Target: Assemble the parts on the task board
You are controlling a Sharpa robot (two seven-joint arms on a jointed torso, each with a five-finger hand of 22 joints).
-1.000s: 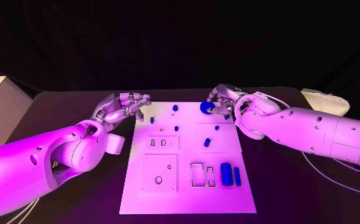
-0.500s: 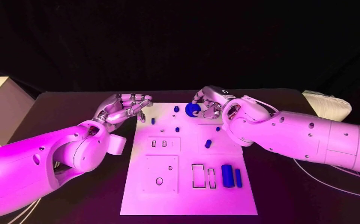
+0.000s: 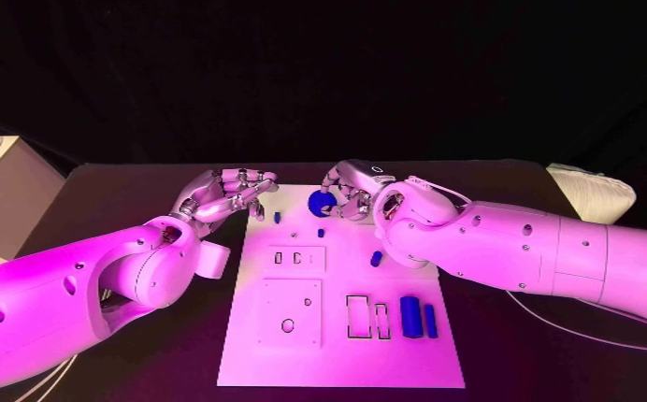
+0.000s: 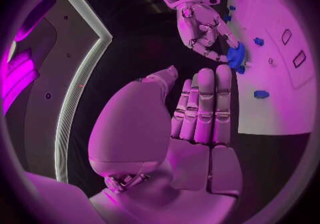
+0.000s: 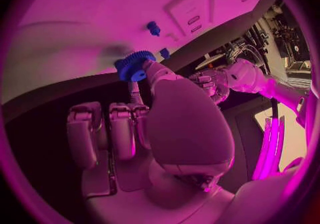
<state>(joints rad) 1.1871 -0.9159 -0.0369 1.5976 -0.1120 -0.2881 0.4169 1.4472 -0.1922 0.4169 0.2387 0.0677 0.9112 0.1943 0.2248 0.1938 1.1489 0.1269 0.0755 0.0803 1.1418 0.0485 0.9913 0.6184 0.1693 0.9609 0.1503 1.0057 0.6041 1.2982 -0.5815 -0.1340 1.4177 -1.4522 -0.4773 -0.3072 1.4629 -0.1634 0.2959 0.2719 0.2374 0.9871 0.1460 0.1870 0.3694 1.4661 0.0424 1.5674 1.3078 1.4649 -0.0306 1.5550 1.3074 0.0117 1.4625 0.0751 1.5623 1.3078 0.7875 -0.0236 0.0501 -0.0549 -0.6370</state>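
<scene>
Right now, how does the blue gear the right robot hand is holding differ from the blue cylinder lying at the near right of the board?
The blue gear is round and toothed; the blue cylinder is long and smooth. The gear is held by the right robot hand at the board's far end; the cylinder lies flat on the task board. Both are blue.

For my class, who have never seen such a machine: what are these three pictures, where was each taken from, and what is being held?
This is a robot with two white arms ending in silver hands. One picture looks down from its head; the round ones come from cameras at each wrist. On the black table lies a white task board with small blue parts. The right hand holds a blue gear over the board's far end. The left hand holds nothing, beside the board's far corner.
</scene>
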